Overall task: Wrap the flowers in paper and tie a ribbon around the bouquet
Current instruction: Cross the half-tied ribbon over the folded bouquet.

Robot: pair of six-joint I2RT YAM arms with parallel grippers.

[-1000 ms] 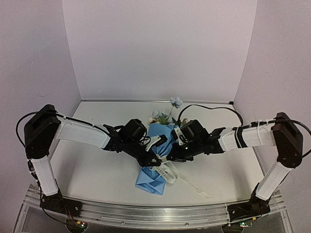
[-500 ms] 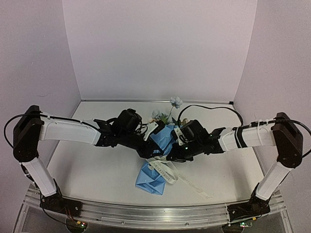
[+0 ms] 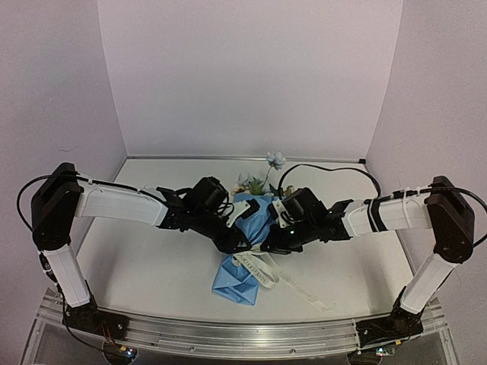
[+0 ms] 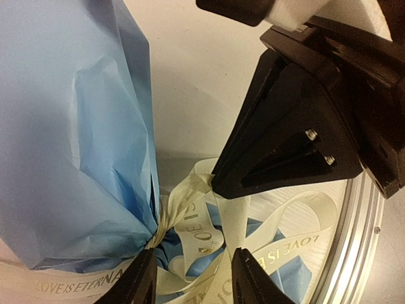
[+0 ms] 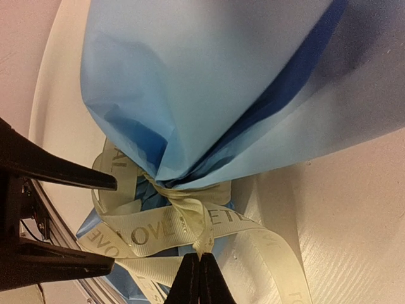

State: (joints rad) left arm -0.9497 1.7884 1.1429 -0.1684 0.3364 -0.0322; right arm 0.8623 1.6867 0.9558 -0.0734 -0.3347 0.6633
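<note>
**Fig.** Bouquet (image 3: 257,213) at the centre of the bench (image 3: 144,258), wide end toward 12 o'clock, ribbon (image 5: 171,231) knotted at its neck. Right gripper (image 5: 199,278), jaws closed, apparently pinches a ribbon strand for tension. Left gripper (image 4: 193,282), jaws parted and empty, straddles the knot.

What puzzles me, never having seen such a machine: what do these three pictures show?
A robot's left arm and right arm are bolted at the near edge of a table. One picture looks down from above and behind them. The other two come from a camera on each wrist. On the table lies a bouquet: blue paper wrapped around flowers, with a cream ribbon looped around its narrow part. The right hand is shut, pinching the ribbon. The left hand is open, its fingers either side of the ribbon, gripping nothing.
</note>
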